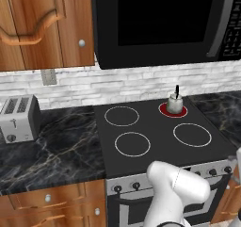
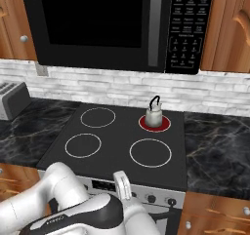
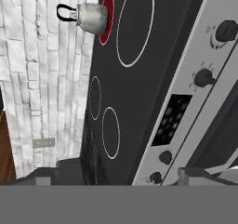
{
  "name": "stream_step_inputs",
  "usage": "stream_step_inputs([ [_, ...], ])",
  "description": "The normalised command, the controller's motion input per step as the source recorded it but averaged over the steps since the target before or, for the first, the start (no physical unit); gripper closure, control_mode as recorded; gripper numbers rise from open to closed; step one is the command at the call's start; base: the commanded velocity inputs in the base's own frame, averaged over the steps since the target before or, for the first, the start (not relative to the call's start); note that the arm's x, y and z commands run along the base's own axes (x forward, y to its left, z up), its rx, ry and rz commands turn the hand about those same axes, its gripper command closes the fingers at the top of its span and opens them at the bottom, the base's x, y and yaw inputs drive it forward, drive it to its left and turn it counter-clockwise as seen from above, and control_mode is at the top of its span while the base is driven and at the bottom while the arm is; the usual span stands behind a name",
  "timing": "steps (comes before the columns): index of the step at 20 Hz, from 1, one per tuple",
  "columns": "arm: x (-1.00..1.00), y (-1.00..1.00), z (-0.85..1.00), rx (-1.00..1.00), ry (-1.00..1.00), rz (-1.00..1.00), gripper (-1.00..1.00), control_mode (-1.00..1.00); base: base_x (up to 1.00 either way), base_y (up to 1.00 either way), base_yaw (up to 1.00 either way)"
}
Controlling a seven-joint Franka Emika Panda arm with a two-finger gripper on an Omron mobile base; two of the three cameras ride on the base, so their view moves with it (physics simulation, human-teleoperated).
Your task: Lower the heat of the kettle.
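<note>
The kettle (image 1: 175, 103) is small and silvery with a thin black handle. It stands on the glowing red back-right burner (image 1: 165, 110) of the black stove top (image 1: 155, 127). From the other side the kettle (image 2: 154, 115) sits on the same red ring (image 2: 166, 125). In the rolled hand view the kettle (image 3: 90, 17) is at the top left. Closer in, the stove's front panel has dark knobs (image 3: 203, 77) along it. My gripper (image 3: 118, 179) is open in front of that panel, with nothing between its fingers.
A boxy silver toaster (image 1: 19, 118) stands on the dark marble counter (image 1: 61, 150) left of the stove. A black microwave (image 2: 107, 24) hangs above the stove, between wooden cabinets. The other three burner rings carry nothing. My white arm (image 1: 176, 188) crosses low in front of the oven.
</note>
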Motion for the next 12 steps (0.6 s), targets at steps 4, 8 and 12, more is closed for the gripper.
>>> stream_step_inputs([
  [4, 0.00, -0.09, -0.32, 0.07, 0.00, 0.00, -1.00, -1.00, 0.00, 0.00, 0.00],
  [8, 0.00, -0.08, -0.19, 0.11, 0.00, 0.00, -1.00, -1.00, 0.00, 0.00, 0.00],
  [12, 0.01, -0.13, -0.07, 0.22, -0.01, 0.00, -1.00, -1.00, 0.00, 0.00, 0.00],
])
